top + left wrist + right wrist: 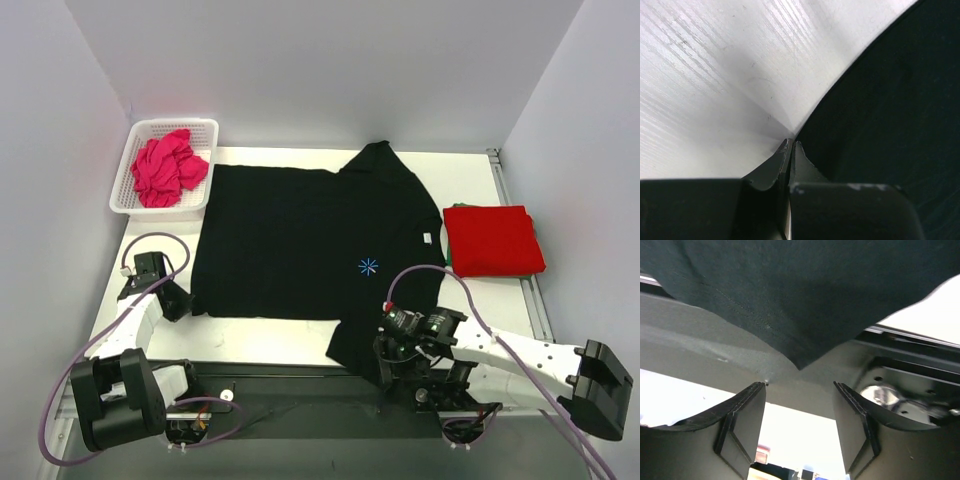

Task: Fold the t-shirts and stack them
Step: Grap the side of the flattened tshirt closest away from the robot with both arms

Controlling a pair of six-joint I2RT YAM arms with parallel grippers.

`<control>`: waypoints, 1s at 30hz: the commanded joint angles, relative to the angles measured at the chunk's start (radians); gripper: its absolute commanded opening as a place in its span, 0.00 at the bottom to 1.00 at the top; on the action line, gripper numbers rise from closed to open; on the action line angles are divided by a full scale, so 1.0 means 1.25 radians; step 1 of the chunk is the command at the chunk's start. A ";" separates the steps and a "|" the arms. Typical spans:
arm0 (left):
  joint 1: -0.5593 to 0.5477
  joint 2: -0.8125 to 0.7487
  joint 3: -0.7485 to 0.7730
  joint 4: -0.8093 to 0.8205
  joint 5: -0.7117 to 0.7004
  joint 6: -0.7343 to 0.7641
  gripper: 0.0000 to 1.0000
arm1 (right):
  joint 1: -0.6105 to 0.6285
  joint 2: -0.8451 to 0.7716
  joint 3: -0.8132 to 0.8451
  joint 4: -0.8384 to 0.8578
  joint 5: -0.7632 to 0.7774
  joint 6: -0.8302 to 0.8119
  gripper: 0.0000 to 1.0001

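Black t-shirt (300,240) is lying flat at centre, fold just starting: left gripper (791,144) is sitting pinched together at near-left hem, right gripper (799,386) is hanging jaws apart at near-right sleeve corner, needing a clamp there before lifting far.

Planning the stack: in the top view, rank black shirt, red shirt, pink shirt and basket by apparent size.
1. Black shirt, spread flat.
2. Basket.
3. Folded red shirt.
4. Pink shirt, crumpled in the basket.
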 commanded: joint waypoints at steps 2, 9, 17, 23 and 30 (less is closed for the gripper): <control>0.007 0.009 0.014 -0.005 0.017 0.015 0.00 | 0.063 0.024 -0.034 0.069 0.031 0.110 0.54; 0.008 0.015 0.015 -0.005 0.024 0.018 0.00 | 0.125 0.067 -0.063 0.129 0.075 0.165 0.45; 0.007 0.018 0.015 -0.001 0.029 0.023 0.00 | 0.127 0.095 -0.069 0.132 0.104 0.182 0.30; 0.007 0.026 0.014 0.008 0.029 0.026 0.00 | 0.127 0.103 -0.063 0.119 0.121 0.182 0.08; 0.008 0.026 0.023 -0.001 0.060 0.024 0.00 | 0.126 0.098 -0.003 0.021 0.129 0.154 0.00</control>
